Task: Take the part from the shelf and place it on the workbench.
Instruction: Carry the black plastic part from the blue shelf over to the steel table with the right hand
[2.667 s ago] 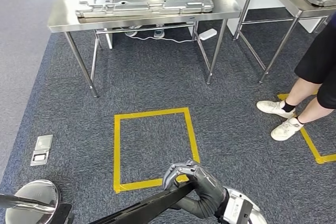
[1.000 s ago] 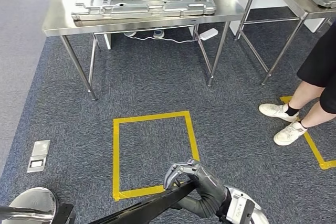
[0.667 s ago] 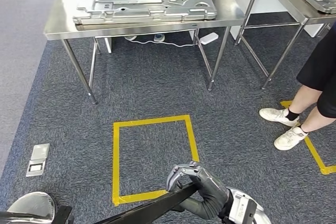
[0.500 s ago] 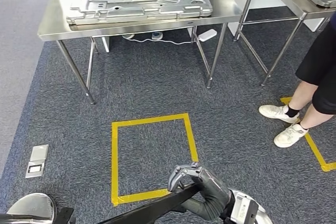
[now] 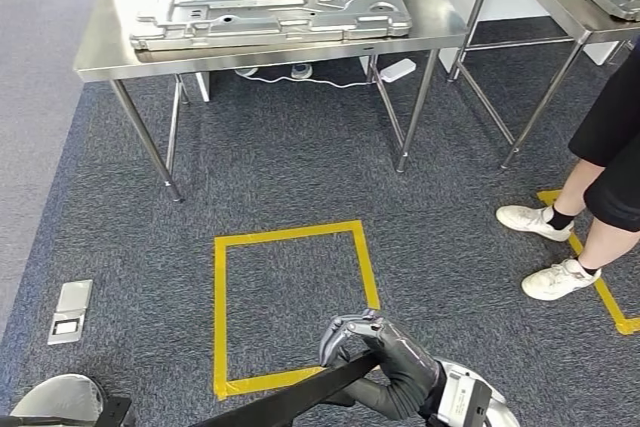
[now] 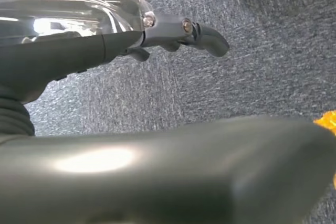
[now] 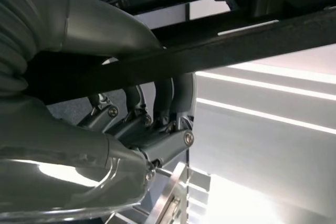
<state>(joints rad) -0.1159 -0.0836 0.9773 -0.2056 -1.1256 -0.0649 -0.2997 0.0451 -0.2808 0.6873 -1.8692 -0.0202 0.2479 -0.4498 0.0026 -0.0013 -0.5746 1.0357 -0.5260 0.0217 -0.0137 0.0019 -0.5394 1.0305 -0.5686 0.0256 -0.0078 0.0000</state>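
Speckled carpet; right robot hand (image 5: pixel 381 372) grips flat black part (image 5: pixel 287 402)

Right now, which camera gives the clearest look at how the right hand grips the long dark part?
The right wrist view: the right hand has its fingers curled around the dark part. The head view shows hand and part from above, smaller. The left wrist view does not clearly show this grip.

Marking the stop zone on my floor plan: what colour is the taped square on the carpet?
Yellow; the taped square shows best in the head view.
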